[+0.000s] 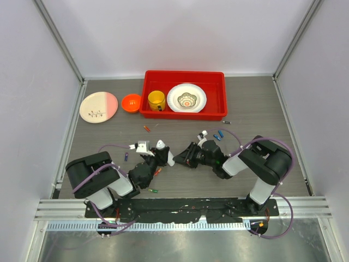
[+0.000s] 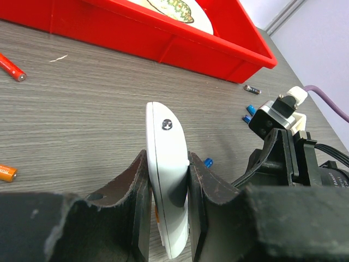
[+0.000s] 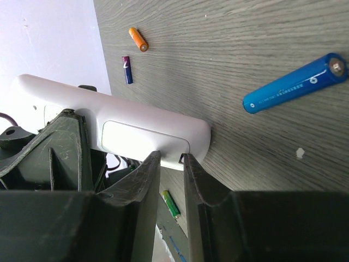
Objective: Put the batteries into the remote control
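At centre frame, the left gripper (image 2: 167, 158) clamps the slim white plastic remote control (image 2: 166, 180) edgewise. It looks light, rigid and slick, so hold its long sides. The right gripper (image 3: 171, 158), narrowly parted, touches its back cover (image 3: 142, 136). A blue cylindrical battery (image 3: 294, 82) lies nearby.

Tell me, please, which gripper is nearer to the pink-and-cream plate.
Left. The left gripper, clamping the remote control, sits mid-table right of the plate; the right gripper lies farther right, beyond the remote.

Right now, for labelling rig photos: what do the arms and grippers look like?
The left arm and right arm are black with pale grey links and purple cables. The left gripper and right gripper each have two black, scuffed, wedge-shaped fingers.
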Tool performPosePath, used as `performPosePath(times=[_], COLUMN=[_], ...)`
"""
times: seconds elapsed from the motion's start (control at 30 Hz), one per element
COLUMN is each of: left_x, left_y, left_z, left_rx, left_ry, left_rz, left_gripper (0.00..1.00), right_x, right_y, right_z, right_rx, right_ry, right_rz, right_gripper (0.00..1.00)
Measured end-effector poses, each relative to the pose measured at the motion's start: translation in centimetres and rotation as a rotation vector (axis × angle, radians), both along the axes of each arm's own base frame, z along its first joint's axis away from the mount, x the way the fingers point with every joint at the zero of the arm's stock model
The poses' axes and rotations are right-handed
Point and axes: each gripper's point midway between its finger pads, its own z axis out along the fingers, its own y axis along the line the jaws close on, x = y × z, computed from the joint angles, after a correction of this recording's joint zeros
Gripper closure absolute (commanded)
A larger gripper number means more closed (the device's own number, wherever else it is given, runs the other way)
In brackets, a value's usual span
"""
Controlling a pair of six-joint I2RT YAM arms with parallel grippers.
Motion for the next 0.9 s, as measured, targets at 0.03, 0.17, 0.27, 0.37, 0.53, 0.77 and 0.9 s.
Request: performPosePath(times=[0.03, 0.17, 0.27, 0.37, 0.53, 0.77, 0.9], left_x=[-0.01, -0.03, -0.04, -0.04, -0.05, -0.08, -0.08], left_y=[0.00, 0.02, 0.02, 0.04, 0.03, 0.01, 0.05], left_z=[0.00, 0.01, 0.00, 0.00, 0.02, 0.03, 0.03], left_rx=[0.000, 0.000, 0.000, 0.000, 0.000, -0.001, -0.001], left_ry=[0.000, 0.000, 0.000, 0.000, -0.001, -0.001, -0.001], left_rz=[0.001, 0.003, 0.004, 0.005, 0.006, 0.006, 0.010], left_gripper=[1.00, 1.00, 1.00, 1.00, 1.00, 1.00, 1.00], right_x=[0.00, -0.03, -0.06, -0.13, -0.13, -0.09, -0.14], right_y=[0.00, -0.04, -0.08, -0.20, -0.21, -0.48, -0.72], right_z=[0.01, 0.03, 0.08, 0.14, 0.13, 0.14, 0.39], right_rx=[0.000, -0.002, -0.003, -0.004, -0.005, -0.004, -0.001], right_ry=[0.000, -0.001, -0.002, -0.004, -0.005, -0.007, -0.011], right_rz=[0.000, 0.001, 0.001, -0.001, -0.001, -0.006, -0.010], right_gripper=[0.72, 0.72, 0.72, 0.72, 0.72, 0.72, 0.72])
